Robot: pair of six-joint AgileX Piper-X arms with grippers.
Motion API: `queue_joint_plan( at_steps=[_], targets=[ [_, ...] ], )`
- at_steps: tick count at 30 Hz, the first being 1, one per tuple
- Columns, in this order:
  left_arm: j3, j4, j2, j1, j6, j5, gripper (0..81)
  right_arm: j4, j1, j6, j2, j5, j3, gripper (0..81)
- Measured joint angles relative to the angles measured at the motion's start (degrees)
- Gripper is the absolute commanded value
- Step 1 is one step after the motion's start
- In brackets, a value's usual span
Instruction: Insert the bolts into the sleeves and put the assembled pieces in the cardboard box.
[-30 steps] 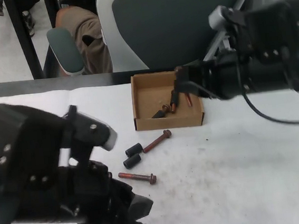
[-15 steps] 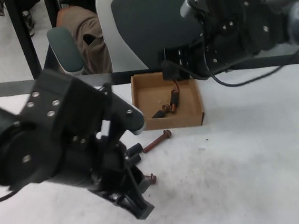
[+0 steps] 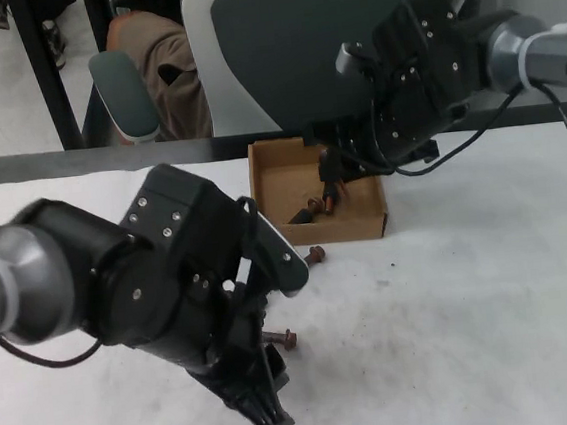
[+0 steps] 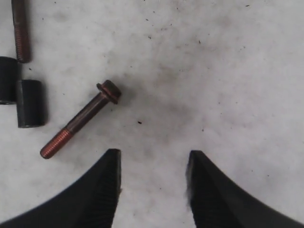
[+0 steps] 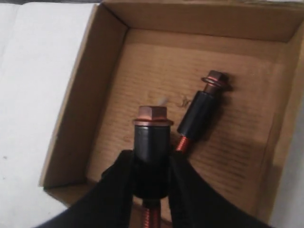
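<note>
- Cardboard walls of the cardboard box (image 5: 80, 99) sit below my right end effector (image 5: 151, 176). It is clamped on a joined piece (image 5: 152, 137), a bolt seated in a black sleeve, head up and roughly upright over the box floor.
- One risk, as I judge it, is letting go from here with the piece on end. It could bounce or tip onto the finished piece (image 5: 202, 114) already lying in the box. The bolt could also slide out of its sleeve, since my grip is on the sleeve alone.
- The box stands at the far middle of the surface (image 3: 473, 305). My right arm comes in over it from the far right, with the wrist turned down.
- My left end effector (image 4: 154, 159) hangs over the near part of the surface, left of centre. It points down, fingers spread wide with nothing between them.
- A loose bolt (image 4: 83, 118) lies flat just beside that gap, not under it. Coming straight down from here would close on bare surface, or clip the bolt's head and send it rolling.
- Two sleeves (image 4: 31, 103) lie side by side close to that bolt's threaded end, with a second bolt (image 4: 20, 28) beyond them. A careless sweep could scatter all of them.
</note>
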Motion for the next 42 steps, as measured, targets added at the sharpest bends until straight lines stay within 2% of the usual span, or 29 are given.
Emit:
queue_joint_plan(
  at_steps=[15,18,23,25,31,40,42],
  targets=[
    [-0.1,-11.3,6.6,0.0,10.9,-3.7,42.6,0.8,-1.8,-2.9,1.9,1.6,-1.4,0.8],
    [-0.2,-13.2,6.6,0.0,11.5,-4.8,42.6,2.5,-1.8,-3.0,1.9,1.5,-1.4,9.0],
    [-0.2,-14.4,6.6,0.0,11.7,-10.2,42.6,2.5,-1.8,-3.4,1.9,1.4,-1.4,34.4],
    [-0.2,-14.4,6.6,0.0,11.7,-11.5,42.6,2.3,-1.8,-3.4,1.9,1.4,-1.5,37.7],
    [-0.2,-14.4,6.6,0.0,13.1,-13.8,42.6,2.3,-1.8,-3.5,1.9,1.8,-1.5,37.5],
    [-0.2,-9.4,6.6,0.0,27.7,-13.1,42.6,3.5,-1.8,-6.1,1.9,-2.1,-1.5,37.1],
    [-0.3,-8.7,6.6,0.4,30.0,-12.3,42.6,4.4,-1.8,-6.3,1.9,-3.8,-1.5,32.6]
  ],
)
